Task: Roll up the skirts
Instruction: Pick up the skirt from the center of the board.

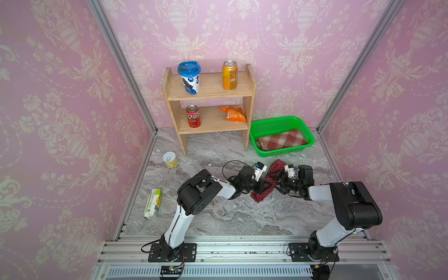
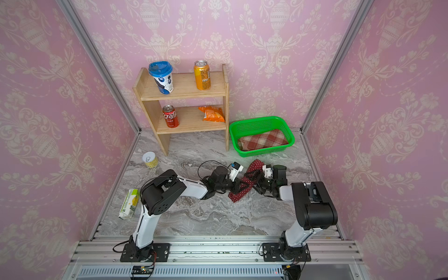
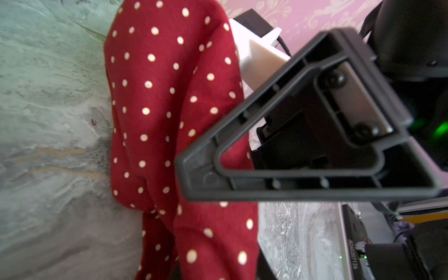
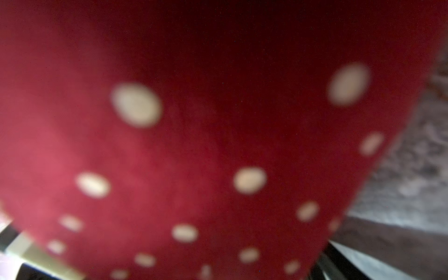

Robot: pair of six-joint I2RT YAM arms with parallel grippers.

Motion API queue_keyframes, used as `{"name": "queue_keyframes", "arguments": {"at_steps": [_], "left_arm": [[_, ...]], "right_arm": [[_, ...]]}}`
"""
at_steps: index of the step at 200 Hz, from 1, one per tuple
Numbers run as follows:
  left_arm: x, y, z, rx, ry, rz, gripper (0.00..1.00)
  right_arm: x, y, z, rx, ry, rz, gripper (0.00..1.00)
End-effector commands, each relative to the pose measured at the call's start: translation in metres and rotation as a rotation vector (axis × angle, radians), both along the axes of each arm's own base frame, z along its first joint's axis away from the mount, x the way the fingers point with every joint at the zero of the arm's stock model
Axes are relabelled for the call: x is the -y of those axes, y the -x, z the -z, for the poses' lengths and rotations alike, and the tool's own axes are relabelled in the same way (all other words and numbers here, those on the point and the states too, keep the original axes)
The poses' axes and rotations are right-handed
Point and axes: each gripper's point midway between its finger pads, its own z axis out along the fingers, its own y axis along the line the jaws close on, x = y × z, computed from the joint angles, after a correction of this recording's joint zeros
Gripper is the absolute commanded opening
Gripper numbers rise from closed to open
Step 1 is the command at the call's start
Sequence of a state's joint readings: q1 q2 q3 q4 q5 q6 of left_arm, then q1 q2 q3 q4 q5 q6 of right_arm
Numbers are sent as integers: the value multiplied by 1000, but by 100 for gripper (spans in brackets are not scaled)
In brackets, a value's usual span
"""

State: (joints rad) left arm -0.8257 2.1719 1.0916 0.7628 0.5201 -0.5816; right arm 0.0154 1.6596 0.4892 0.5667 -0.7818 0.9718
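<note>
— Marble-patterned tabletop [image 1: 218, 213], pink papered walls [image 1: 60, 121]. Where's the dark red polka-dot cloth skirt [image 1: 260, 195]?
— Bunched between the left pincer [image 1: 264, 186] and the right pincer [image 1: 277, 180], touching both. Right one's jaws stand wide; left one's are buried in folds, so I cannot tell.
— And the red, cream and tan plaid cloth skirt [image 1: 282, 140]?
— Lying in a green perforated plastic basket [image 1: 281, 121], beyond the right pincer, well apart.

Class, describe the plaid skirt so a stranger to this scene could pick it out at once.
Find the two-tier wooden shelf against the back wall; beside its right leg sits a green perforated plastic basket. Inside lies the red, cream and tan plaid cloth skirt. Unlike the dark red polka-dot cloth skirt on the marble-patterned tabletop, it is checked.
</note>
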Motion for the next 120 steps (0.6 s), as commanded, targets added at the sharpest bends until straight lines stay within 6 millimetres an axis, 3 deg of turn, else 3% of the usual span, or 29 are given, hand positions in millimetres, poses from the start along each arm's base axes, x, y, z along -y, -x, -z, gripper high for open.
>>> {"name": "queue_keyframes", "arguments": {"at_steps": [1, 92, 102, 120], "left_arm": [[8, 3, -14, -76, 145, 25, 11], [12, -17, -30, -150, 322, -44, 10], [12, -19, -32, -158, 344, -49, 10], [12, -21, -33, -171, 374, -62, 10]], "right_arm": [[9, 13, 41, -139, 33, 97, 86], [7, 8, 36, -119, 66, 93, 76], [7, 7, 36, -119, 67, 95, 72], [4, 4, 36, -115, 56, 90, 55]]}}
